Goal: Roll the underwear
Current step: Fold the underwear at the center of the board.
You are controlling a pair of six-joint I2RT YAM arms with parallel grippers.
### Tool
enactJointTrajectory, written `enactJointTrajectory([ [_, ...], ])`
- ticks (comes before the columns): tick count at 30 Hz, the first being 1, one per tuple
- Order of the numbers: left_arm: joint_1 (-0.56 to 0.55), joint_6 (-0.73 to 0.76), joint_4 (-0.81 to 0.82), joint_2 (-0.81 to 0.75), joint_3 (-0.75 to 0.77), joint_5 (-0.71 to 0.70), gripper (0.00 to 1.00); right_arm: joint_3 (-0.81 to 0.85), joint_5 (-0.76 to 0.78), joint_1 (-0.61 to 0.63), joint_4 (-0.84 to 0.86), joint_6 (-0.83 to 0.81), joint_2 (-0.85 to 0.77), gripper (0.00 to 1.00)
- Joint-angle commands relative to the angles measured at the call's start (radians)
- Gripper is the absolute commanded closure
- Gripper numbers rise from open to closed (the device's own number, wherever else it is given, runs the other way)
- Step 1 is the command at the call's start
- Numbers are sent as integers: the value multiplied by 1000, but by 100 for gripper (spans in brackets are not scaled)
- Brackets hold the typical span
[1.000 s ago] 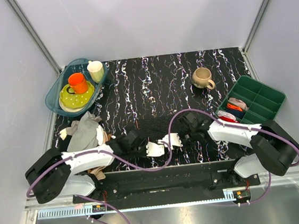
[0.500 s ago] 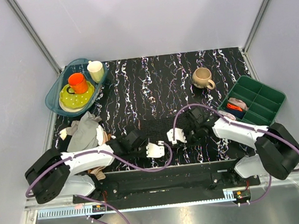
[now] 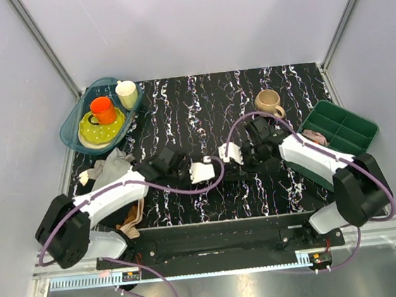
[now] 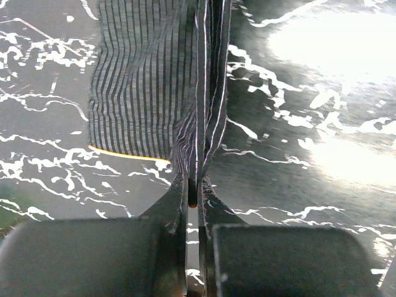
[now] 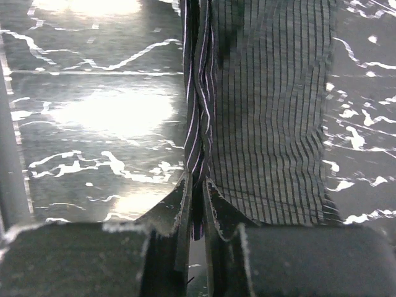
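The underwear is dark fabric with fine pale stripes. In the left wrist view it [image 4: 142, 93] hangs stretched ahead of my fingers, with a thin orange edge line low on the left. In the right wrist view it [image 5: 272, 111] spreads to the right. My left gripper [image 4: 193, 189] is shut on a bunched edge of it. My right gripper [image 5: 198, 189] is shut on another bunched edge. In the top view the left gripper [image 3: 213, 168] and right gripper [image 3: 220, 157] face each other over mid-table, and the underwear [image 3: 216, 163] between them is hard to make out against the black marbled table.
A teal tray [image 3: 72, 126] at the back left holds an orange cup, a yellow plate and a cream mug. A tan mug [image 3: 269, 103] stands at the back right. A green compartment box [image 3: 344, 127] with rolled cloths is on the right. A grey-beige clothes pile [image 3: 112, 175] lies left.
Both grippers moved from the table's near edge toward its middle, carrying the underwear's held edge with them. Both stayed shut.
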Motion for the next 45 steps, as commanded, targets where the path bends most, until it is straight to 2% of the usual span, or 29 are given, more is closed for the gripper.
enactJointTrajectory([
  [1,68,-2,-54,105,139,56,100,121,49,-42,-40,33,83,85],
  [10,159,-38,-133,356,375,17,100,315,149,-79,-32,113,307,85],
  [18,188,-94,-164,466,432,6,100,362,204,-82,47,189,408,82],
  [20,194,-124,-165,477,445,-8,99,356,227,-80,99,223,413,75],
  [21,196,-140,-157,486,449,-20,96,349,235,-82,113,232,411,71],
  [22,199,-179,-151,486,458,-54,84,347,244,-80,124,248,405,63],
  [24,208,-216,-144,485,474,-74,75,339,275,-80,150,263,391,55],
  [25,217,-253,-144,478,492,-82,65,336,283,-82,156,272,367,52],
  [26,222,-267,-145,463,501,-73,64,332,287,-82,159,274,351,44],
  [31,242,-311,-148,393,528,-31,48,310,307,-89,161,309,227,33],
  [34,254,-321,-148,350,532,-31,44,296,335,-108,163,334,158,28],
  [36,260,-322,-150,334,537,-19,35,278,352,-120,159,344,103,21],
  [38,262,-327,-156,339,549,6,31,263,334,-134,152,366,63,17],
  [41,262,-345,-206,389,618,84,26,258,248,-155,103,406,-21,7],
  [42,260,-332,-222,409,665,167,16,255,223,-157,94,419,-69,2],
  [45,248,-283,-265,504,747,335,14,229,106,-169,118,586,-161,0],
])
